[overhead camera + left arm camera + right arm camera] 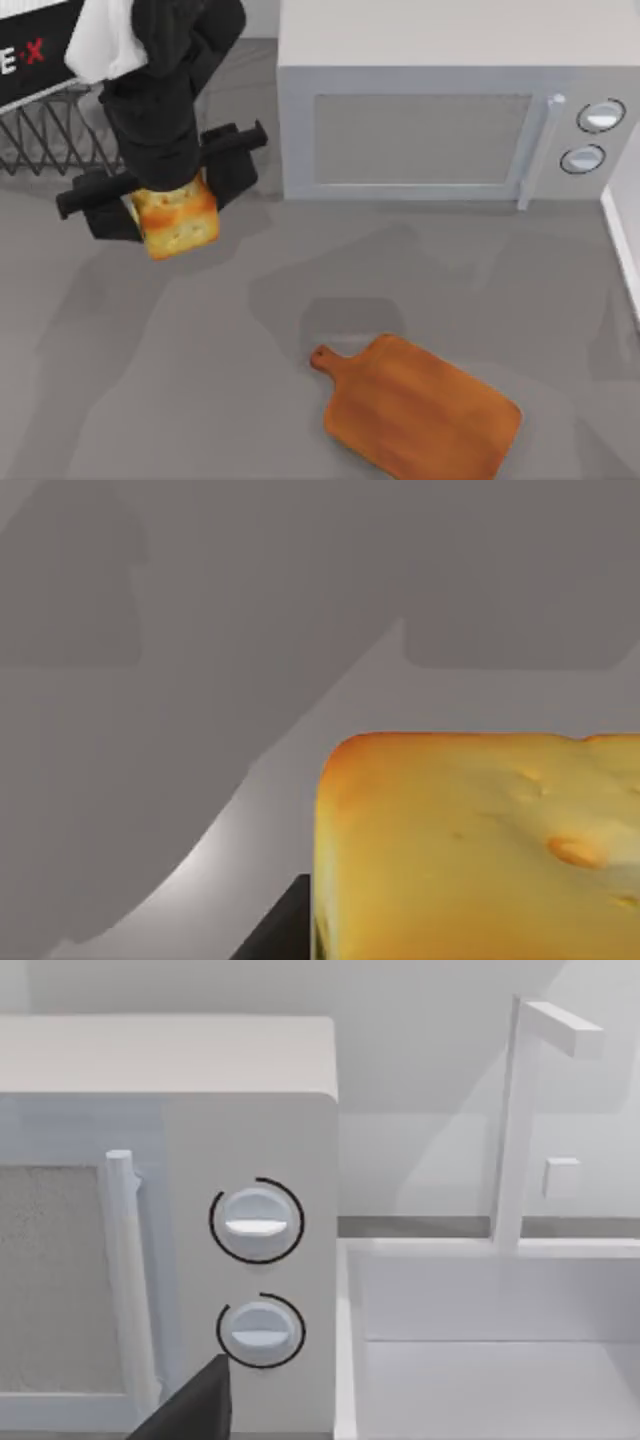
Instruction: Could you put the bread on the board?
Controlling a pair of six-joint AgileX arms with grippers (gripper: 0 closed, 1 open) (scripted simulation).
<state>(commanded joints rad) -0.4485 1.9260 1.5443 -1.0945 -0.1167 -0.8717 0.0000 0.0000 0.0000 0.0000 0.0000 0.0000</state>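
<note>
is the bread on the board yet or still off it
Off it. The bread is held in the left gripper at the table's left, well apart from the board, which lies bare near the front.

Matt wooden board point(420, 412) (visible grain), pitted bread point(178, 220)

Top cam overhead; wrist cams close (microwave point(420, 120) shared).

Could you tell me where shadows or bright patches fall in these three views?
Top view: soft shadows spread over the table, one beside the board. Left wrist view: broad shadows cross the table, with a bright patch beside the bread. Right wrist view: the microwave is evenly lit.
</note>
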